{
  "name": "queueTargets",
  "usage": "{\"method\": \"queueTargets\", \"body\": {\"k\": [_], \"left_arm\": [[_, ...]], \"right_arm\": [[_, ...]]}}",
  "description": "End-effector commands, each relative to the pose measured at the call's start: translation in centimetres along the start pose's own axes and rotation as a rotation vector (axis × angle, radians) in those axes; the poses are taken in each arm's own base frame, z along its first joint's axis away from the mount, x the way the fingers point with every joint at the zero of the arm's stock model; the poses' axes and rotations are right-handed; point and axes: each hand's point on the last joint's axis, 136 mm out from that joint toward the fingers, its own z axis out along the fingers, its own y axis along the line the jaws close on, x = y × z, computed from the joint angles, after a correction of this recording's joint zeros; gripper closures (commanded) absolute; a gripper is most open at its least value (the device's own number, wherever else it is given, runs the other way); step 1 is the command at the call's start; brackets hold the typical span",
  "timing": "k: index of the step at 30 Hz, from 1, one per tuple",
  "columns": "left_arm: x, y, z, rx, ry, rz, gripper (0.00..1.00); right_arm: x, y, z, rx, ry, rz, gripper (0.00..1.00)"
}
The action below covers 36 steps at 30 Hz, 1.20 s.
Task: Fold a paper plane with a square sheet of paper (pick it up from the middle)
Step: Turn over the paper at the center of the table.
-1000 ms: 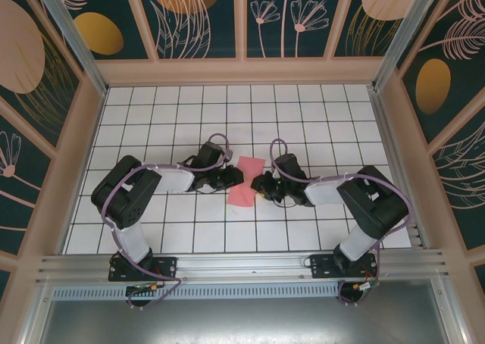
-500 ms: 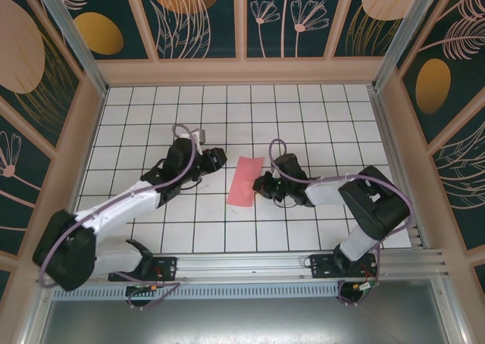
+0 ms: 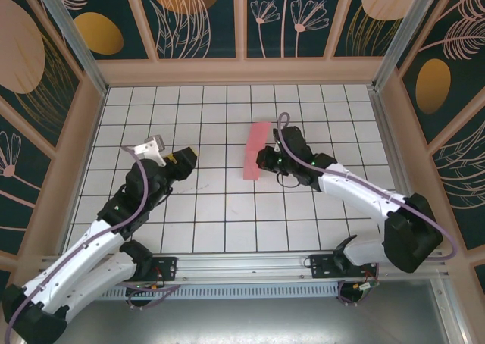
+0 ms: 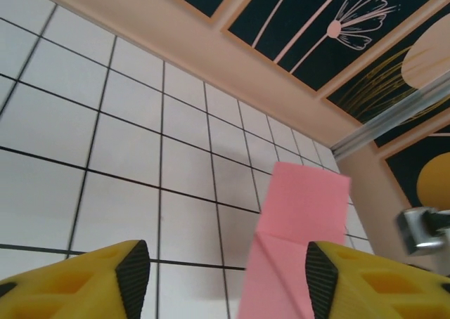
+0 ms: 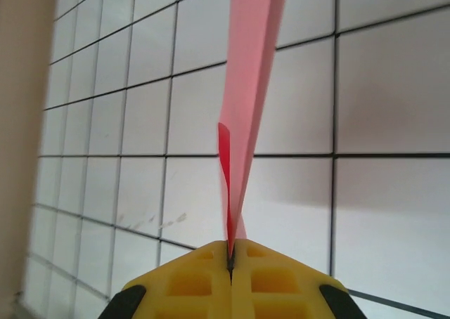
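Pink folded sheet of thin paper (image 3: 256, 148) hangs upper centre, clamped edge-on in the right pincer (image 3: 264, 162), long axis running up-frame; left pincer (image 3: 187, 157) gapes open, well apart at mid-left.

Nothing can be read in any view: no text, label, brand, number or sign. The square sheet of paper (image 3: 255, 151) shows plain pink faces, the wall panels (image 3: 197, 18) along the top of the overhead view bear only drawn flowers and leaves, and the white tiles (image 3: 227, 207) carry only black grid lines.
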Motion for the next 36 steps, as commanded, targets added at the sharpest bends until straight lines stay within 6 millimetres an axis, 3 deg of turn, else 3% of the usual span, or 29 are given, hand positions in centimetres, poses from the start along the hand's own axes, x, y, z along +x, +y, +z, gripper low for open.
{"method": "queueTargets", "body": {"k": [1, 4, 8, 14, 19, 25, 28, 32, 34, 36], "left_arm": [[0.6, 2.0, -0.6, -0.100, 0.033, 0.067, 0.32], [0.5, 2.3, -1.2, -0.124, 0.054, 0.108, 0.24], [1.0, 3.3, -1.7, -0.155, 0.066, 0.121, 0.16], [1.2, 4.4, -2.8, -0.155, 0.023, 0.066, 0.11], [0.2, 4.7, -3.3, -0.179, -0.016, 0.098, 0.05], [0.7, 4.9, -3.3, -0.176, -0.005, 0.081, 0.03], [1.1, 5.5, -3.2, -0.191, -0.003, 0.056, 0.03], [2.0, 5.2, -3.1, -0.167, 0.033, 0.013, 0.02], [2.5, 5.0, -3.0, -0.147, 0.057, -0.006, 0.02], [2.9, 4.7, -2.8, -0.126, 0.074, -0.015, 0.01]], "right_arm": [[0.2, -3.6, -3.0, 0.346, -0.025, -0.154, 0.99], [-0.1, -3.9, -5.0, 0.522, -0.064, -0.229, 1.00], [0.5, -4.5, -5.9, 0.707, -0.061, -0.297, 1.00], [2.2, -4.7, -4.7, 0.929, -0.032, -0.385, 1.00], [3.4, -4.7, -1.1, 1.042, 0.027, -0.460, 1.00], [5.3, -3.8, 5.5, 0.976, 0.136, -0.514, 1.00], [7.9, -4.3, 9.1, 0.883, 0.225, -0.493, 1.00], [11.4, -4.2, 12.5, 0.703, 0.335, -0.405, 1.00], [12.7, -3.1, 13.8, 0.567, 0.381, -0.342, 0.96], [13.3, -1.7, 14.2, 0.441, 0.402, -0.282, 0.86]]}}
